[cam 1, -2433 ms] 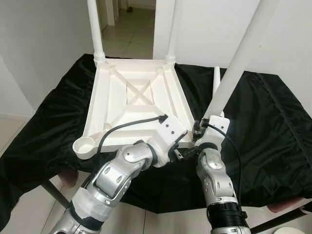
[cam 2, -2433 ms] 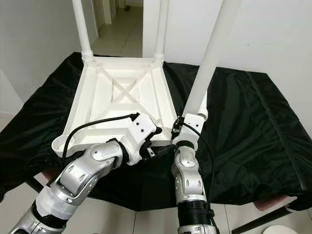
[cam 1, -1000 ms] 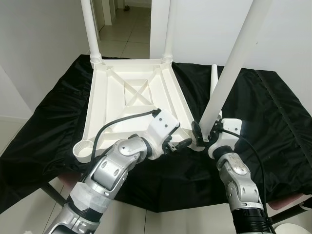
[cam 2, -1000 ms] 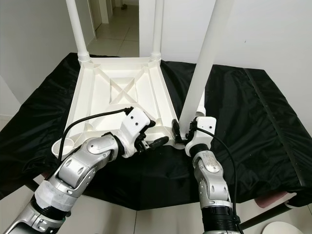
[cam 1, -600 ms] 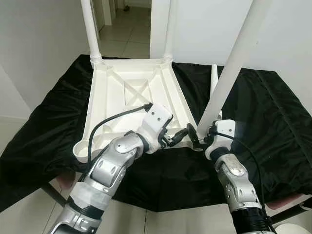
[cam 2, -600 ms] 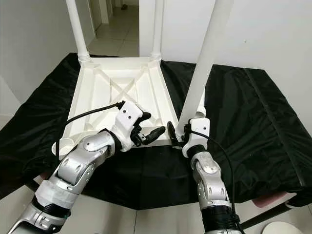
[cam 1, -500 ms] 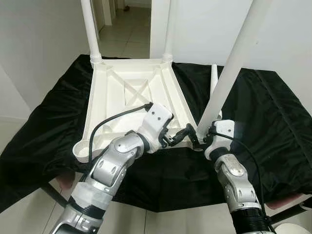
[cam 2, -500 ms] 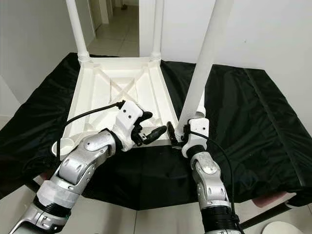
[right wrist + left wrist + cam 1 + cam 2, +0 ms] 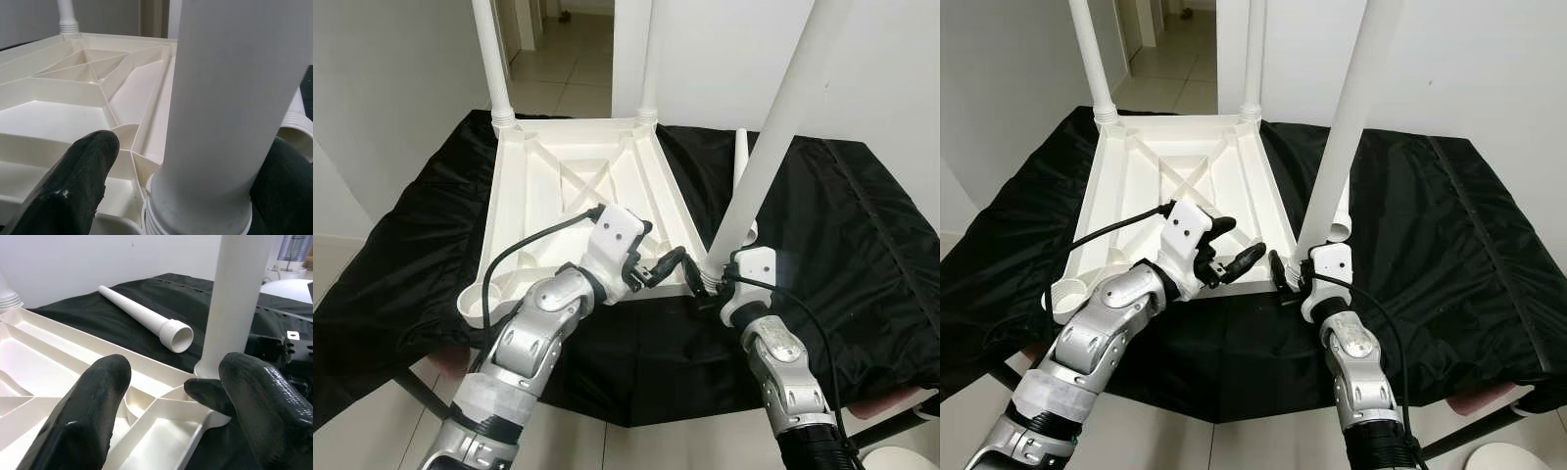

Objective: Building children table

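The white table top [image 9: 576,201] lies upside down on the black cloth [image 9: 842,235] that covers the counter, with two legs [image 9: 485,61] standing at its far corners. A third leg [image 9: 770,137] stands tilted at the near right corner, and the right gripper [image 9: 1295,279] has its jaws open around the base of this leg. The left gripper [image 9: 658,268] hovers just beside that corner, over the top's near edge, its jaws released and holding nothing. A fourth leg [image 9: 142,312] lies loose on the cloth beyond.

Black cloth [image 9: 862,245] draped over the work surface; white walls [image 9: 391,88]; tiled corridor floor [image 9: 570,61] beyond the open doorway.
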`<state>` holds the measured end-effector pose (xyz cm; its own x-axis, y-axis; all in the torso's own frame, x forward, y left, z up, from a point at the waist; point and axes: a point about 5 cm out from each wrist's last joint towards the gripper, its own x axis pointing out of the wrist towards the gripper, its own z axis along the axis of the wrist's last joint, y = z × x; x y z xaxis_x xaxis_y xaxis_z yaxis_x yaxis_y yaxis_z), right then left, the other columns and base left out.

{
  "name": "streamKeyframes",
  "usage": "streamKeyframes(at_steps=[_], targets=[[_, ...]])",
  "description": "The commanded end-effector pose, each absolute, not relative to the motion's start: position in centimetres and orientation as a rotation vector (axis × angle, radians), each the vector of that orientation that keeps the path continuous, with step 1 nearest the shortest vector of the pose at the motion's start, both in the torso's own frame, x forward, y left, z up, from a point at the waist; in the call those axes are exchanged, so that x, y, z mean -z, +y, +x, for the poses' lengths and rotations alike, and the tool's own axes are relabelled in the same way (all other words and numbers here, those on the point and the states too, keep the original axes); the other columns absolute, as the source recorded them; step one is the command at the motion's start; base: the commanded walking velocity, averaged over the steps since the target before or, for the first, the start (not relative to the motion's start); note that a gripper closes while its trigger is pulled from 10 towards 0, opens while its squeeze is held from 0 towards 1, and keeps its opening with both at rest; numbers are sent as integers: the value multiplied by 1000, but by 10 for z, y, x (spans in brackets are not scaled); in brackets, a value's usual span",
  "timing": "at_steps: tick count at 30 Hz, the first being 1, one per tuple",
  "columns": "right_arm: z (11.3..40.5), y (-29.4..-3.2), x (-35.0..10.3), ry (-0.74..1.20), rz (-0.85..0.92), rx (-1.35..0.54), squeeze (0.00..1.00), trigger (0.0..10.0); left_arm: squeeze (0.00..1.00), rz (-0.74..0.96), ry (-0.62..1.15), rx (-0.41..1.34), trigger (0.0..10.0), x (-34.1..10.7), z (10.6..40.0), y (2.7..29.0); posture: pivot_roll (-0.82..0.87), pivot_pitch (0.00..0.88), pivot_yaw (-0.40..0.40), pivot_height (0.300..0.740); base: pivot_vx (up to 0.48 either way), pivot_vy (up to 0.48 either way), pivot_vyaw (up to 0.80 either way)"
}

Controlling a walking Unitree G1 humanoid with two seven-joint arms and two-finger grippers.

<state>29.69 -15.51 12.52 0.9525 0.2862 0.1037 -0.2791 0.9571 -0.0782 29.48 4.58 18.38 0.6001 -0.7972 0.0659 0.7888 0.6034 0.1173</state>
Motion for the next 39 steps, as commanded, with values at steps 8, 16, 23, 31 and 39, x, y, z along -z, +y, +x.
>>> streamKeyframes(at_steps=[8, 16, 23, 31, 39], targets=[[297, -158, -121, -101, -103, -406, 0, 10000, 0, 93, -69, 1061, 10000, -173, 281, 44, 17, 8, -8, 740, 0, 0, 0], [307, -165, -124, -99, -145, -439, 0, 10000, 0, 147, -51, 1112, 10000, -167, 274, 42, 27, 8, -16, 740, 0, 0, 0], [315, -169, -131, -116, -175, -455, 0, 10000, 0, 178, -75, 1095, 10000, -175, 275, 45, 24, 51, -15, 740, 0, 0, 0], [310, -166, -134, -147, -176, -463, 0, 10000, 0, 189, -82, 1097, 10000, -180, 268, 48, 12, 111, 7, 740, 0, 0, 0], [306, -166, -135, -161, -169, -465, 0, 10000, 0, 198, -60, 1118, 10000, -177, 265, 49, 4, 112, 20, 740, 0, 0, 0]])
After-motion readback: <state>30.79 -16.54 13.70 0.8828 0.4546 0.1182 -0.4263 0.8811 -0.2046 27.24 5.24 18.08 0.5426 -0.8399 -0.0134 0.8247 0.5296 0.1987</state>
